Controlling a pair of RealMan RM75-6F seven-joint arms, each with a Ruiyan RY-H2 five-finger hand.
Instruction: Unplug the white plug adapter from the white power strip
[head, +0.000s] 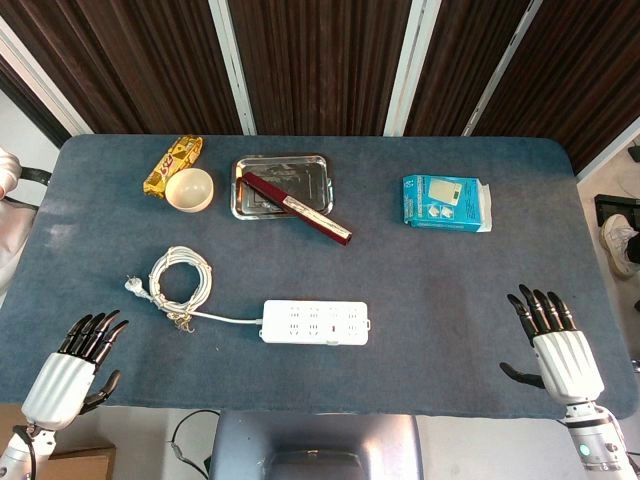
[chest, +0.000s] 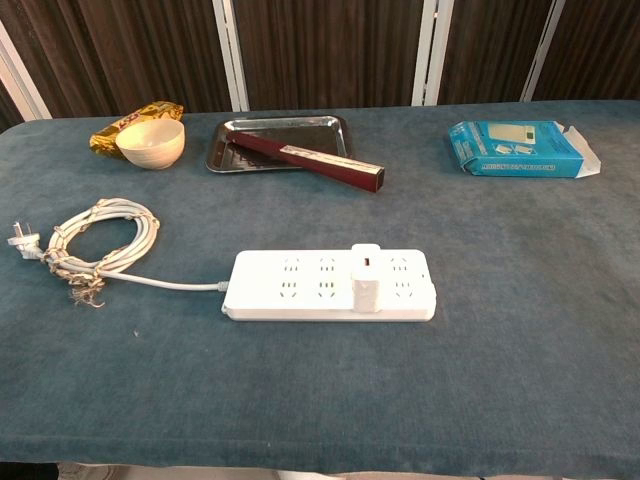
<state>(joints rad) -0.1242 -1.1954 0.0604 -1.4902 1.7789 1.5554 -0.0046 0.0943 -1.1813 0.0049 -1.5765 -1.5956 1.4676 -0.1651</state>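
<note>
Metal tray (head: 318, 166) holds a maroon box (head: 296, 208); both hands' (head: 562, 352) fingers (head: 92, 334) spread, holding nothing.

Before me lies the power strip (chest: 328, 285), with the plug adapter (chest: 365, 280) seated in it right of centre. Its coiled cable (chest: 100, 240) lies to the left. Behind, left to right: a bowl (chest: 150, 143) with a snack packet (chest: 125, 125) just behind it, a tray (chest: 275, 142) with a long box (chest: 310, 160) resting across its rim, and a carton (chest: 520, 148). My left hand (head: 75, 355) and right hand (head: 555, 340) sit at the near corners.
</note>
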